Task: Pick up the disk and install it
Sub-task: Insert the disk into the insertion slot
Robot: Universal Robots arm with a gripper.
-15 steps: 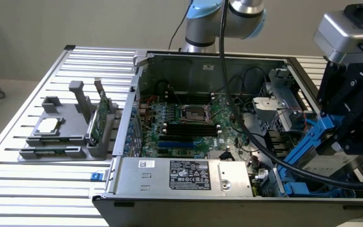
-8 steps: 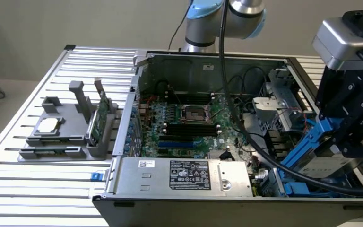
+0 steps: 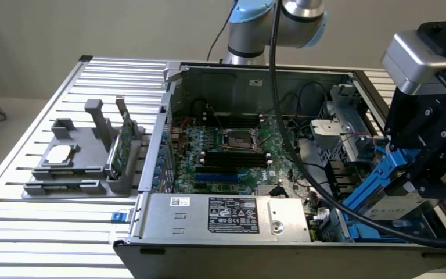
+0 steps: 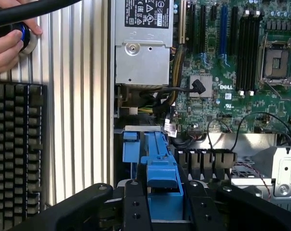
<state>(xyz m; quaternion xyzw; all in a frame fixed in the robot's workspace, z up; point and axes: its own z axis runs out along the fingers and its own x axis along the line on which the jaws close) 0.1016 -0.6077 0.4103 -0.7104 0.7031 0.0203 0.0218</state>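
The disk [image 3: 378,181] (blue-framed, silver-grey) sits steeply tilted, clamped in the hand [image 4: 165,202].

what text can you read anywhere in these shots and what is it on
"DELL": white print on the motherboard.
Power supply label: fine print and certification marks, too small to read.
Small white sticker beside it: blurred, unreadable.
The disk: no legible text.

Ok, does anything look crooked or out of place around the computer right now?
Mainly the disk stands out: it hangs tilted over the open computer case at the exterior view's right, gripped in the pincer, not seated flat in a bay. Also, a person's hand rests on a blue-ringed knob near the case.
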